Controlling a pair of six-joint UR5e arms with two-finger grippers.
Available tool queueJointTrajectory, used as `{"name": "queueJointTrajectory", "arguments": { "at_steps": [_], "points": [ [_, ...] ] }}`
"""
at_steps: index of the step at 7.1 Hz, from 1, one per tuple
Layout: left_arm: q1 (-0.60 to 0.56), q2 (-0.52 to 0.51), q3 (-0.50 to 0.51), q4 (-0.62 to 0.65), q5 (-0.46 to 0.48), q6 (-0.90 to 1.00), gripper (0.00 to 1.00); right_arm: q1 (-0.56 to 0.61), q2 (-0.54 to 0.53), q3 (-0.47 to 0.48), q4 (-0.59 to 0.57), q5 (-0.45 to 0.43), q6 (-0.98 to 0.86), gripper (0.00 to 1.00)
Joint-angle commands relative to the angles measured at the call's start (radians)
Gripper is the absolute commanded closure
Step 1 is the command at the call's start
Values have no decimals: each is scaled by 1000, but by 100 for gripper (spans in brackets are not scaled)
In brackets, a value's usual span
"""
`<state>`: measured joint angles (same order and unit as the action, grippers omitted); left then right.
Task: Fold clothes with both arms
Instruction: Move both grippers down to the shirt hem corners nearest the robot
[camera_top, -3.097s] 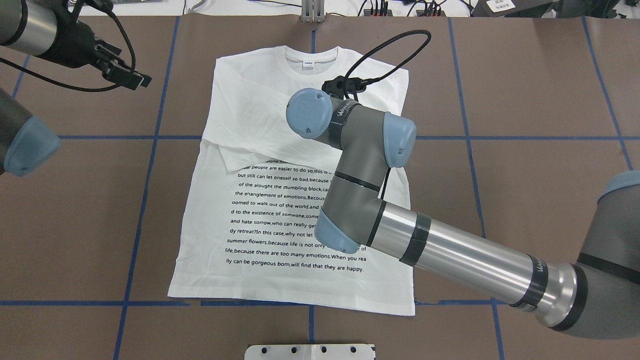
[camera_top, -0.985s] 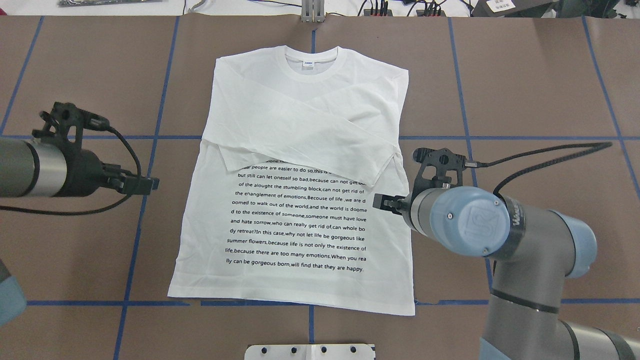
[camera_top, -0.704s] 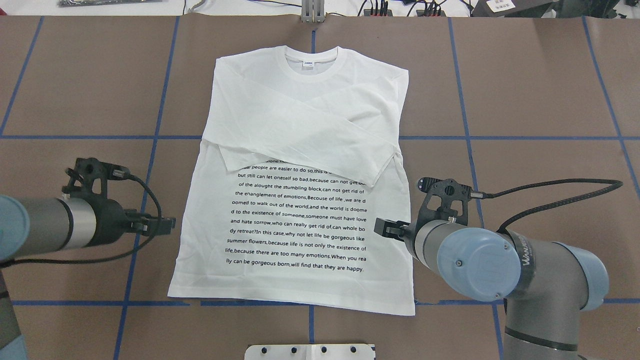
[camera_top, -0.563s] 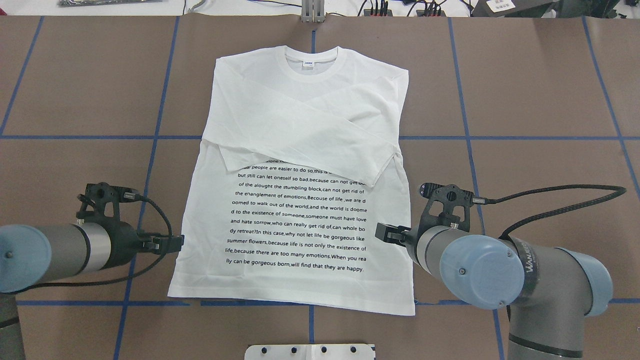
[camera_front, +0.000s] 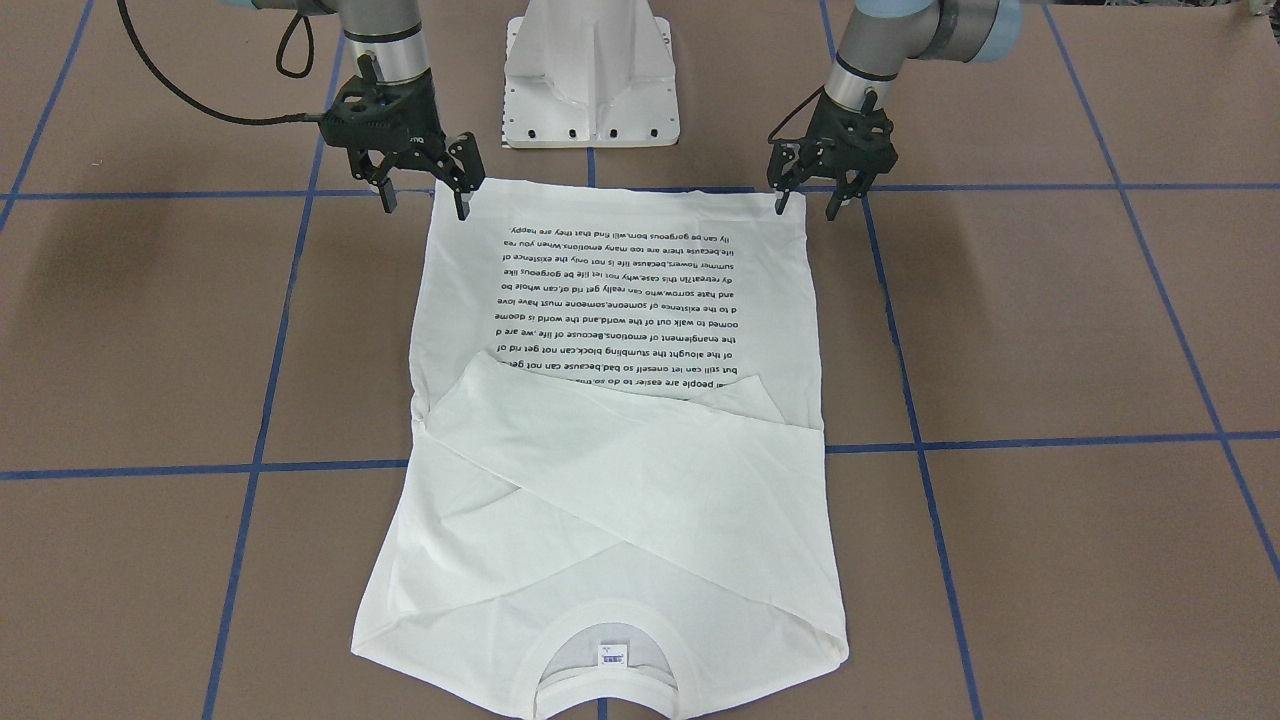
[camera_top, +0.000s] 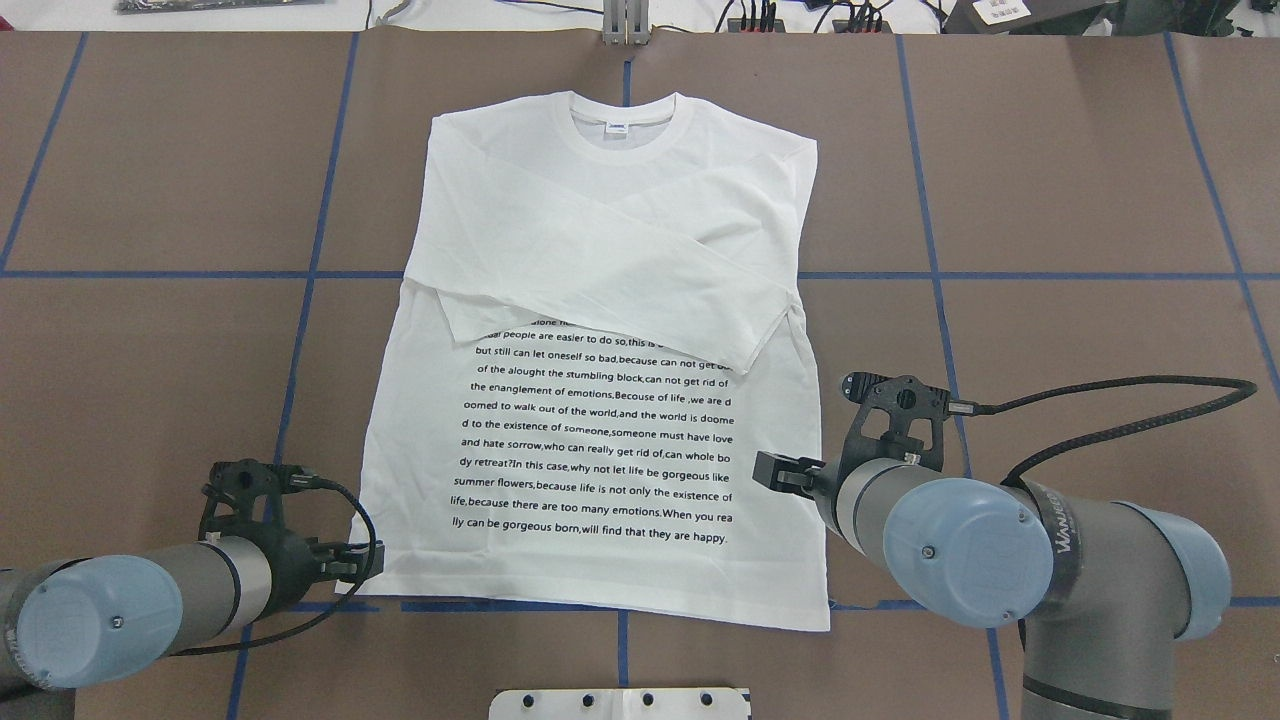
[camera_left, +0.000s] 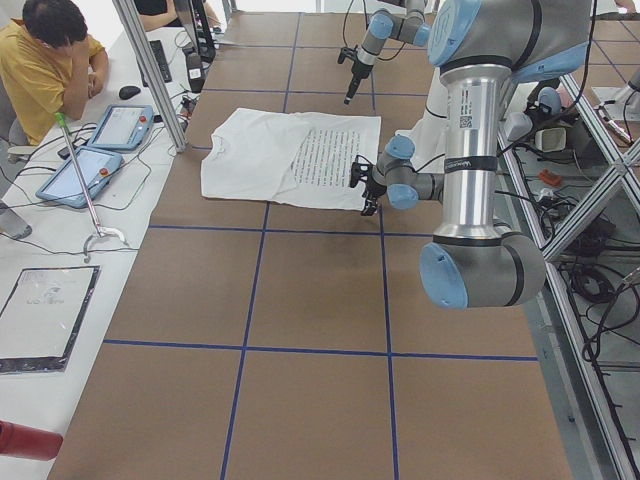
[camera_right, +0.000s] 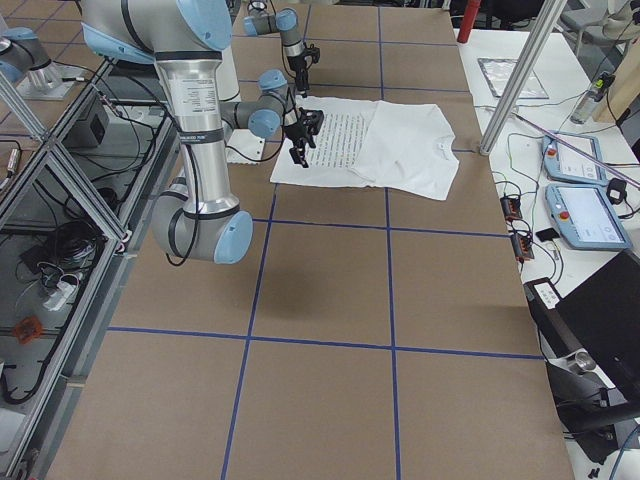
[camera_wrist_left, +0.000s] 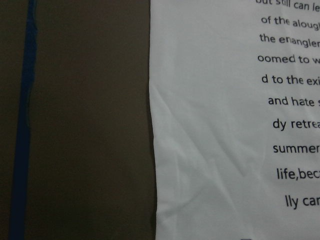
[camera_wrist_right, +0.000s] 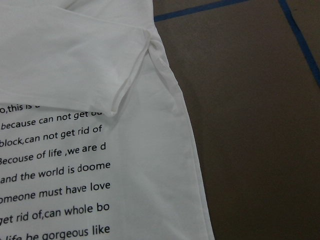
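Shirt (camera_top: 600, 450): flat on the table (camera_top: 1080, 180), print up, sleeves crossed, unmoved.
Left gripper (camera_front: 808, 200): fingers spread, holding nothing; has slid down to the near hem corner.
Right gripper (camera_front: 425, 200): spread, empty; has drawn back off the sleeves to the other hem side.
Meaning: sleeves look done; a hem grab for the lengthwise fold seems next.

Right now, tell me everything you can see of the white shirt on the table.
The white long-sleeved T-shirt lies flat on the brown table, black printed text facing up, round collar with a small blue-printed label farthest from the robot, hem nearest. Both sleeves are folded across the chest, crossing, covering the top text line. Fabric looks like cotton, lightly creased. The open right gripper hovers above the shirt's right side edge, and the open left gripper straddles a hem corner; contact can't be told.
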<state>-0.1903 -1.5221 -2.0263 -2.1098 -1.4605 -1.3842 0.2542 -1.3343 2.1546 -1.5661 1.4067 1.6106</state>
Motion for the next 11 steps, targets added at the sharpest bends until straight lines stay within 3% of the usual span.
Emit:
{"name": "queueJointTrajectory", "arguments": {
  "at_steps": [1, 8, 11],
  "points": [
    [11, -3, 0, 17, 2, 2, 40, -1, 0, -2, 0, 0, 0, 0],
    [40, -6, -8, 17, 2, 2, 49, -3, 0, -7, -5, -2, 0, 0],
    [49, -6, -8, 17, 2, 1, 68, -3, 0, -12, -5, -2, 0, 0]
  ]
}}
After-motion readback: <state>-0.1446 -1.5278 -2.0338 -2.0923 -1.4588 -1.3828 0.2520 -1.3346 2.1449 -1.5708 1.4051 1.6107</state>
